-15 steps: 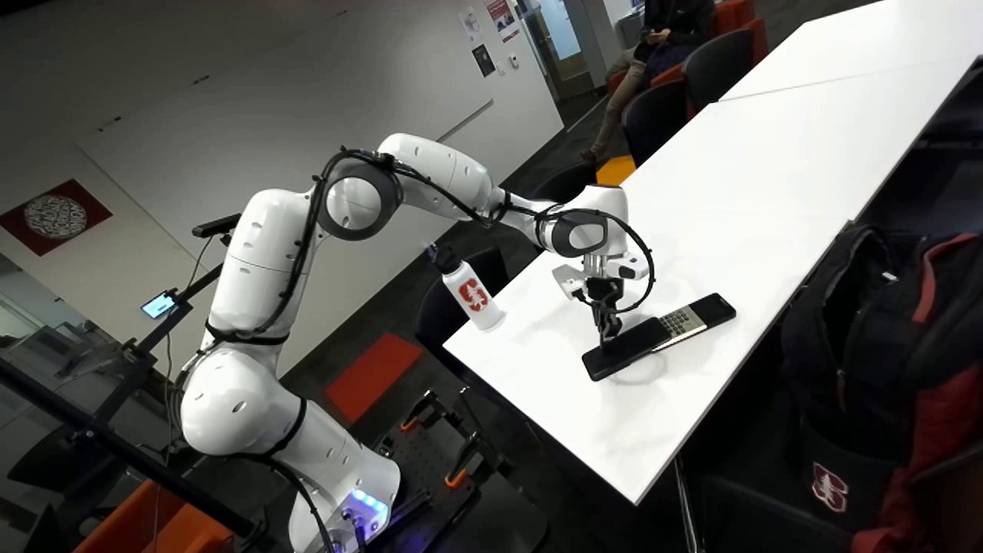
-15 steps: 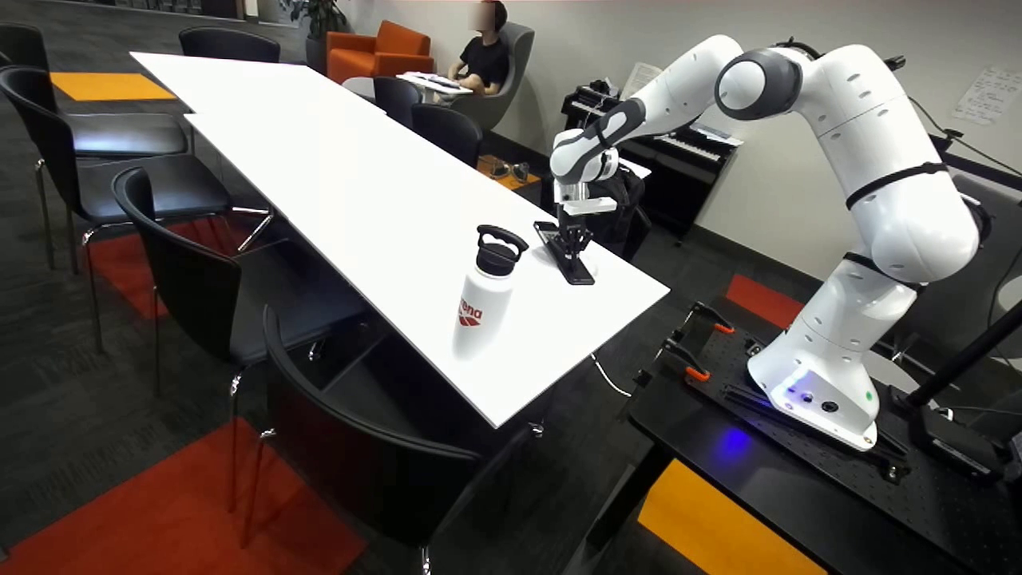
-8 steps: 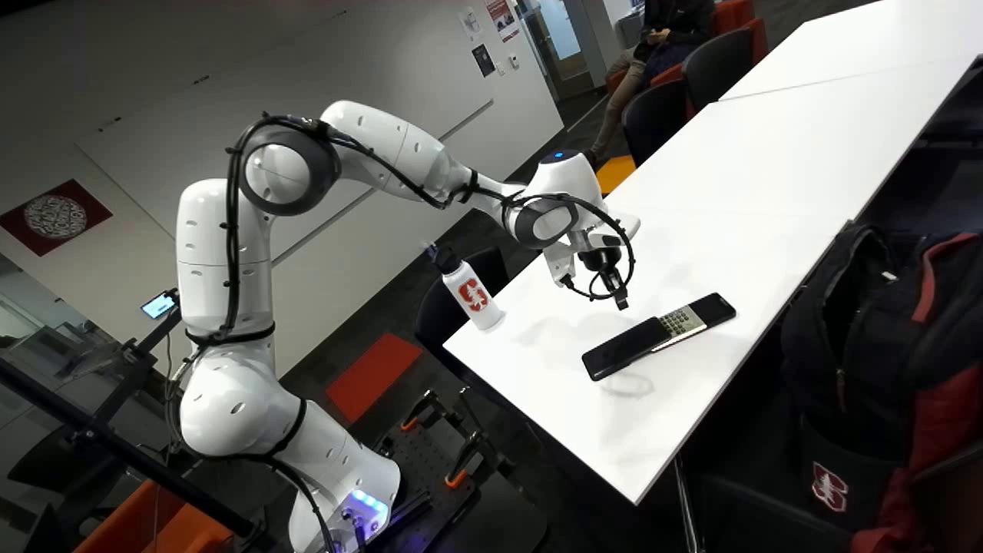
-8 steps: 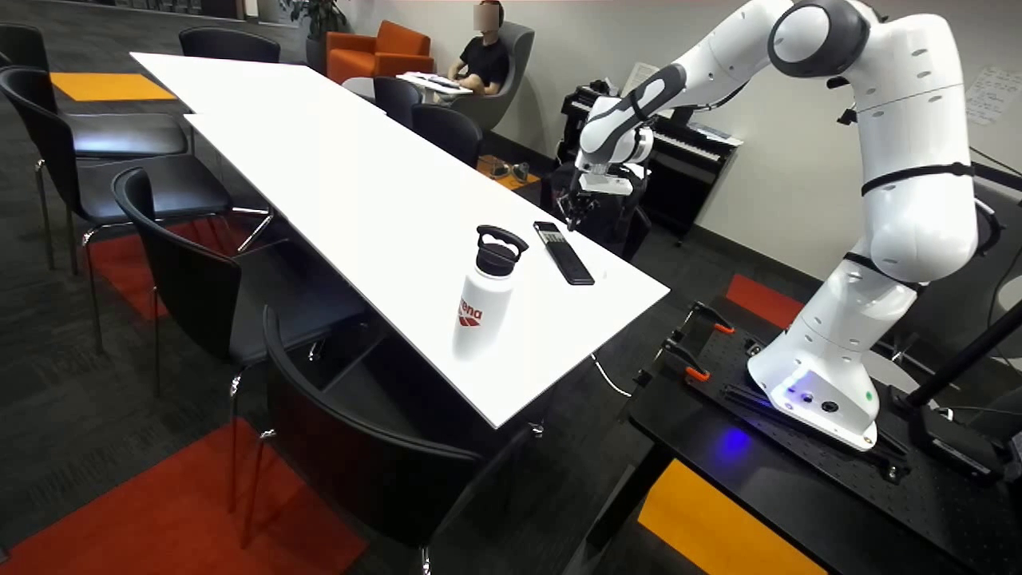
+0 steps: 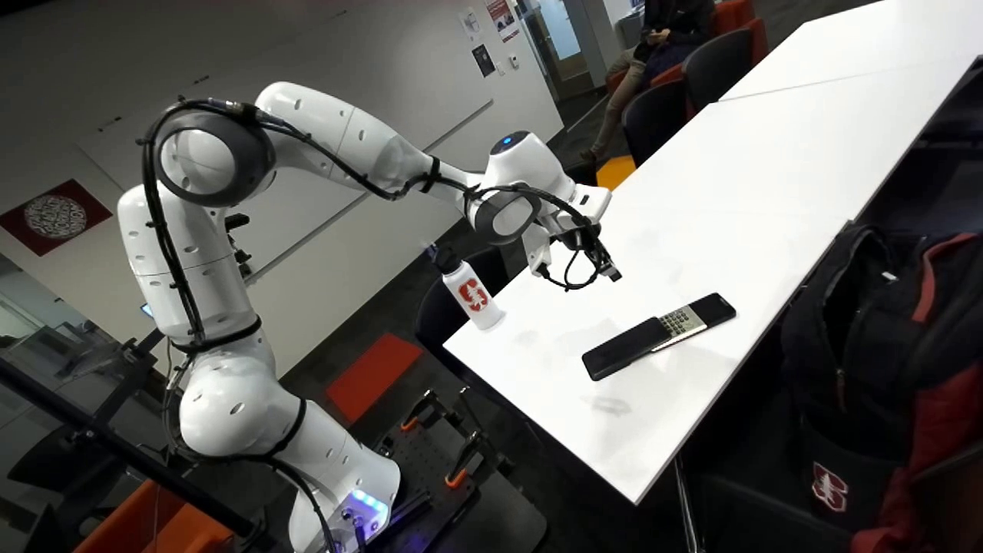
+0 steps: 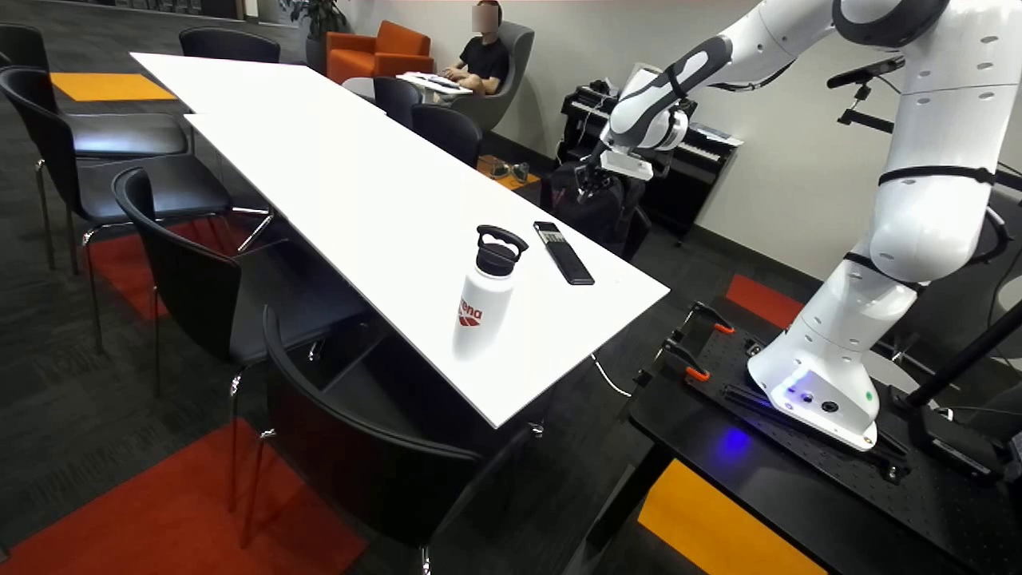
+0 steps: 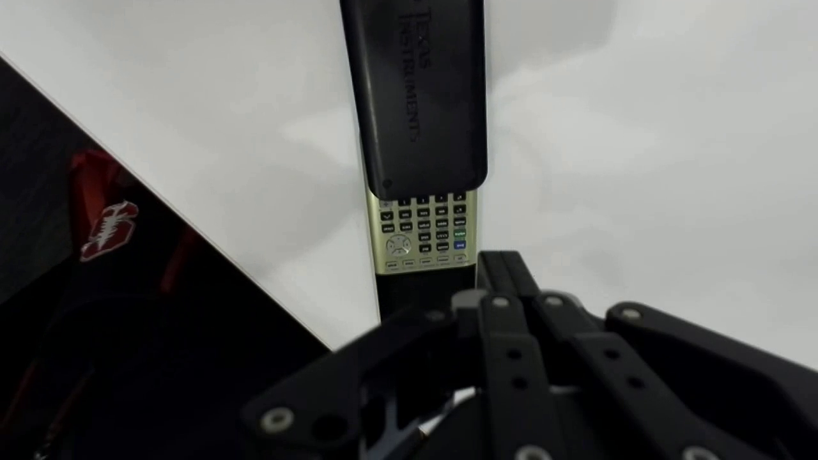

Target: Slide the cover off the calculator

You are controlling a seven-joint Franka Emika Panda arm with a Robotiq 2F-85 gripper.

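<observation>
I find the cover partly off: it lies over one end of the calculator, roughly in line with it, and is marked "Texas Instruments" in the wrist view. Past its rounded edge I note rows of keys on a pale gold face and then the calculator's black far end, all exposed. Both pieces are on the white counter, near its long edge. My jaws hang in the air, apart from both pieces; in the wrist view they are pressed together without a gap, holding nothing. In both exterior views a black-capped white bottle stands upright on the same counter, apart from the calculator. Beyond the edge nearest the calculator I record a dark backpack with red parts. In an exterior view black chairs stand along the opposite edge; farther back, a person sits in a grey armchair, with a piano nearby.
</observation>
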